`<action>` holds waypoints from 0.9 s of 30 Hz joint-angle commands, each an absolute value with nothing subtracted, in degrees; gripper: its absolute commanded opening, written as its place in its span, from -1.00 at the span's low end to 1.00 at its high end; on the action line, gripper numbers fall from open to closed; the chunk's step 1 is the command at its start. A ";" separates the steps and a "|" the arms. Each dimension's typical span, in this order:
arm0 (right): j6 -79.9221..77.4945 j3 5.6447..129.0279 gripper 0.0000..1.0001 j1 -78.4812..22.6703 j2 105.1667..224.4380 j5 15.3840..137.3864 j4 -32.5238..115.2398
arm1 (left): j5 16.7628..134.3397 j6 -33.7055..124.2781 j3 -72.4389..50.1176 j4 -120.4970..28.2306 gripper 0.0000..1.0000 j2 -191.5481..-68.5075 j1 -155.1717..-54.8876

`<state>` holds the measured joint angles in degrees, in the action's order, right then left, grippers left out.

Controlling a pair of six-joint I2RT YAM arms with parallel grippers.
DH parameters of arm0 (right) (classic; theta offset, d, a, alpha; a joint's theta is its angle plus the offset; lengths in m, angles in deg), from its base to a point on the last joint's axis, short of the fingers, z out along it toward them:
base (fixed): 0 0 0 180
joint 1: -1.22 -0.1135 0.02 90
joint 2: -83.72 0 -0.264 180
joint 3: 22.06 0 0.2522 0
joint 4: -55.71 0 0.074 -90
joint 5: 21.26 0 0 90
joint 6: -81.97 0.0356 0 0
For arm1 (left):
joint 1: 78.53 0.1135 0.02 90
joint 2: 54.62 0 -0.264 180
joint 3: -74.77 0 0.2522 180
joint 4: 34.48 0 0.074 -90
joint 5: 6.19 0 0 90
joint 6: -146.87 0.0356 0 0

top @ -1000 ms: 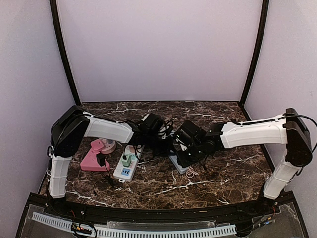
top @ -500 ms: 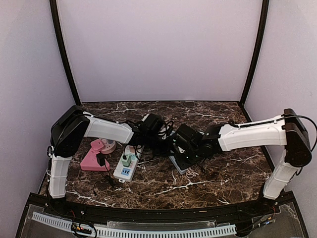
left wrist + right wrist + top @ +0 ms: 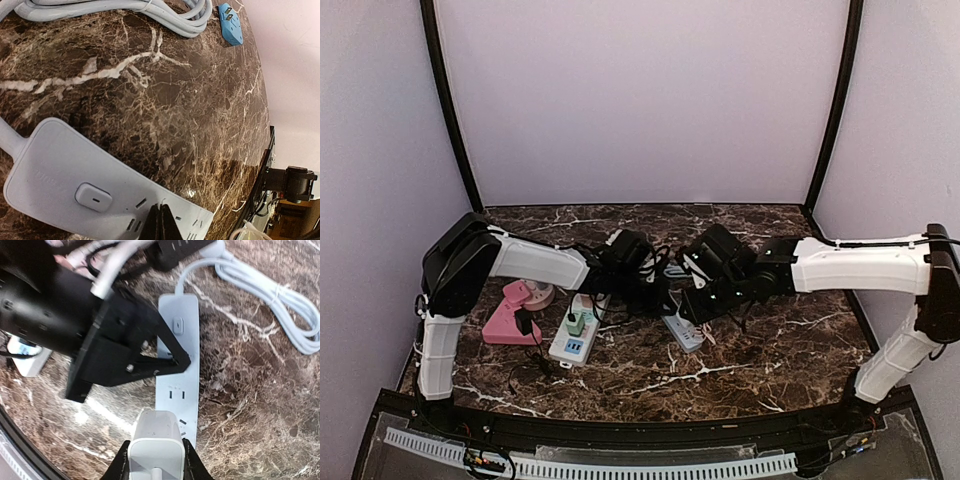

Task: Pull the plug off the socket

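A pale grey power strip (image 3: 682,331) lies on the marble table, and also shows in the left wrist view (image 3: 75,170) and the right wrist view (image 3: 178,365). My left gripper (image 3: 657,292) is shut, its tips (image 3: 160,222) pressing down on the strip near its switch; it shows as a black wedge in the right wrist view (image 3: 165,360). My right gripper (image 3: 155,457) is shut on a white plug block (image 3: 156,437) and holds it above the strip's near end, clear of the slots. In the top view the right gripper (image 3: 704,292) hovers over the strip.
A white power strip (image 3: 570,340) with a green plug lies left of centre, beside a pink object (image 3: 510,315). Black cables tangle behind the left gripper. A coiled grey cable (image 3: 150,11) and a blue plug (image 3: 230,22) lie past the strip.
My right gripper has risen, away from the strip, with the white plug in it. The left gripper has stayed on the strip.
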<state>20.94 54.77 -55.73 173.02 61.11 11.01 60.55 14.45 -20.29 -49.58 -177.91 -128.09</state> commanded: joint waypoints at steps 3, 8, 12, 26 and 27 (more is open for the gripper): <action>20.57 58.33 -1.00 -57.16 172.58 59.02 10.49 | 66.16 15.29 -15.52 -68.39 -1.00 -184.04 -128.18; 21.84 56.70 -1.00 -56.25 170.49 58.11 10.28 | 65.97 15.59 -15.82 -68.49 -1.00 -184.02 -128.12; 22.84 54.08 -1.00 -53.01 167.34 57.63 10.80 | 65.18 15.91 -17.30 -68.49 -1.00 -183.60 -128.44; 20.84 53.82 -1.00 -28.46 164.72 73.07 22.13 | 66.15 18.65 -35.27 -73.31 -1.00 -174.30 -129.95; 20.56 54.60 -1.00 -26.34 165.81 75.05 23.08 | 66.50 19.27 -35.60 -73.61 -1.00 -172.85 -129.88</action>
